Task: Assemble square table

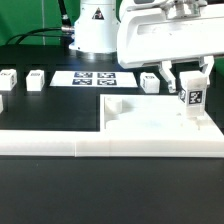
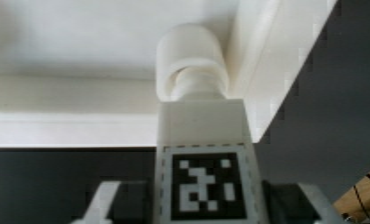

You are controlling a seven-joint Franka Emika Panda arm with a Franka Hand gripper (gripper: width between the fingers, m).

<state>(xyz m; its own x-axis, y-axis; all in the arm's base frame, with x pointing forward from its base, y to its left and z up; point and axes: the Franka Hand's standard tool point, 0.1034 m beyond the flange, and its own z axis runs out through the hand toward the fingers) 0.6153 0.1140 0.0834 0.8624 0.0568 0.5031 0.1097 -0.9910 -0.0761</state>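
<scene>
At the exterior view's right, the gripper (image 1: 188, 84) is clamped on a leg (image 1: 190, 101), one finger on each side of it. The leg stands upright, its long axis vertical and its tag facing the exterior camera. Its lower end meets the slab (image 1: 135, 118) near the slab's right-hand corner, though whether it is seated there I cannot tell. The slab lies flat, just behind the wall (image 1: 60, 146), which runs across the front. Behind the slab lies the marker board (image 1: 95, 77). Four loose legs sit well apart from the held one — two (image 1: 37, 78) (image 1: 8, 77) beyond the board's left, one (image 1: 150, 81) partly in view at the far left edge, one just behind the slab.
</scene>
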